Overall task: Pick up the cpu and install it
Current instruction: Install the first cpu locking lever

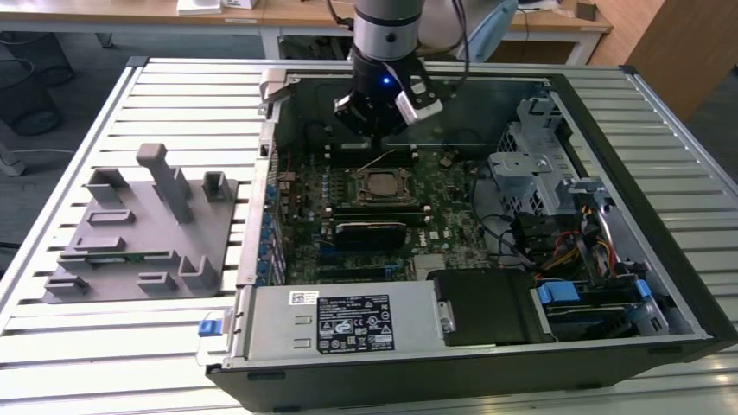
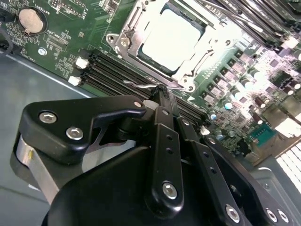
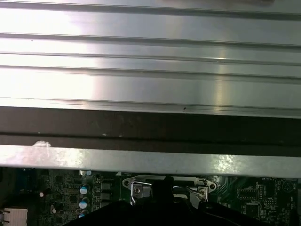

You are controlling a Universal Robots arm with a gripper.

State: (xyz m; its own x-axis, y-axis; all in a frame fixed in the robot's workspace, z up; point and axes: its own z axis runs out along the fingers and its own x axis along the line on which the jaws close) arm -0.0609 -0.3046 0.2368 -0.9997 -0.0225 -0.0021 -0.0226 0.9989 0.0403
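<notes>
cpu (image 2: 171, 40) seated in socket (image 2: 126, 43) — pincer (image 2: 161, 94) closed, beside it

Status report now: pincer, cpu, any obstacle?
Pincer shut, empty, at socket lever. Cpu seated in socket. Nothing blocking.

Open space above cpu (image 2: 171, 40); case wall (image 1: 416, 79) close behind gripper (image 1: 381, 130)

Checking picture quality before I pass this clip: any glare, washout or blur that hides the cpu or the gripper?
In the second wrist view the cpu in its socket is washed out by glare, its top nearly white; the gripper is dark but sharp. In the first wrist view bright reflections streak the ribbed table. The exterior view is evenly lit, with the table brightest at the left.
</notes>
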